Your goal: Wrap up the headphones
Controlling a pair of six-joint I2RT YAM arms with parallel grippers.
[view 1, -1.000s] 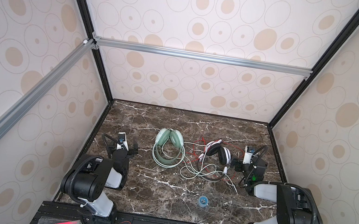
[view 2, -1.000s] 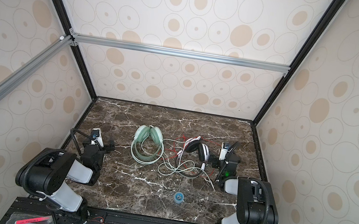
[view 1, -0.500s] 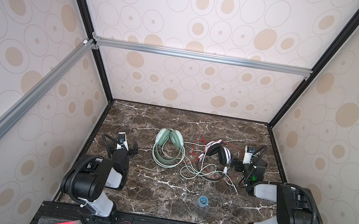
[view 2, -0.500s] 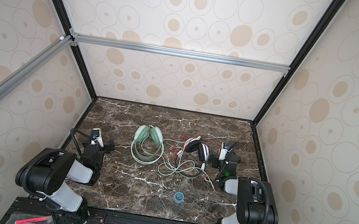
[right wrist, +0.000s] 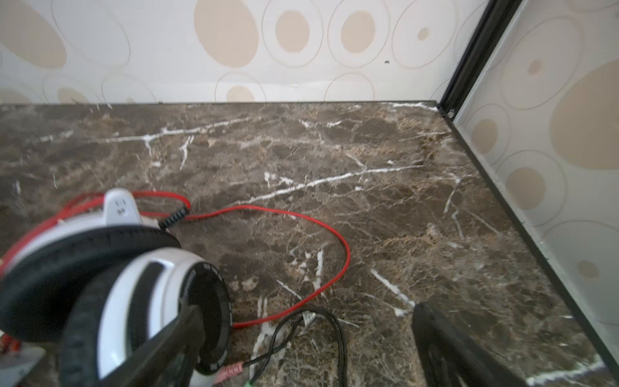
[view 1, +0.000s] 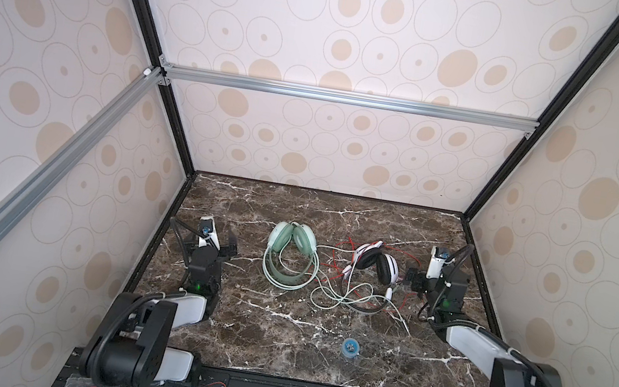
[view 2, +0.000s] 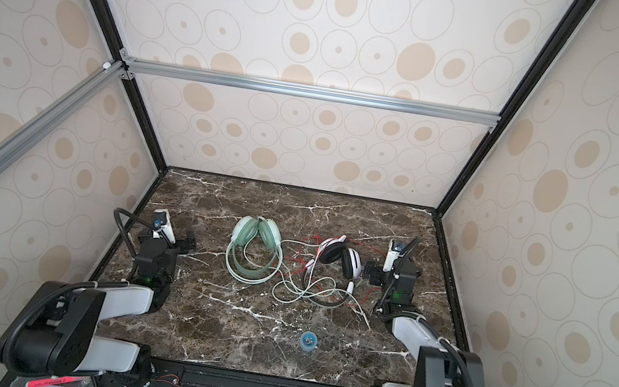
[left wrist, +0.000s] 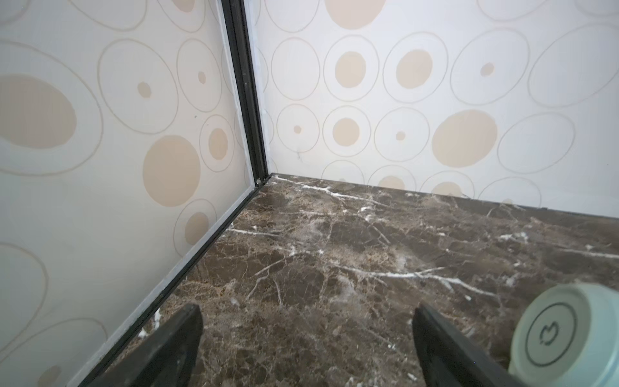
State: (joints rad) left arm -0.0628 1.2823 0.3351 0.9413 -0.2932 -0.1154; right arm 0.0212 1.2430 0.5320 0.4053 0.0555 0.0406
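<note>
- Presently, both headsets lie on the marble tabletop [view 1: 278, 324], mid-depth and side by side, in both top views.
- The mint green headphones [view 1: 302, 240] sit left of centre, ear cups together toward the back wall and headband looped toward the robot. Their mint cord [view 1: 326, 290] trails loose to the right, unwrapped.
- The white-and-black headphones [view 1: 386, 268] lie right of centre. Their red cord [right wrist: 335, 241] is spread in loose loops around them, and the mint cord crosses over their band.
- Left gripper [left wrist: 306, 315]: fingers spread wide with only bare tabletop between them. It stands apart from the mint headset, one ear cup of which shows at the edge of its wrist view.
- Right gripper [right wrist: 310, 310]: fingers spread wide, holding nothing. It sits just beside the white-and-black ear cup; contact cannot be determined.
- A black cable [right wrist: 338, 335] lies on the tabletop near the right gripper.
- A small blue round object [view 1: 351, 346] rests nearer the robot, well apart from both headsets.
</note>
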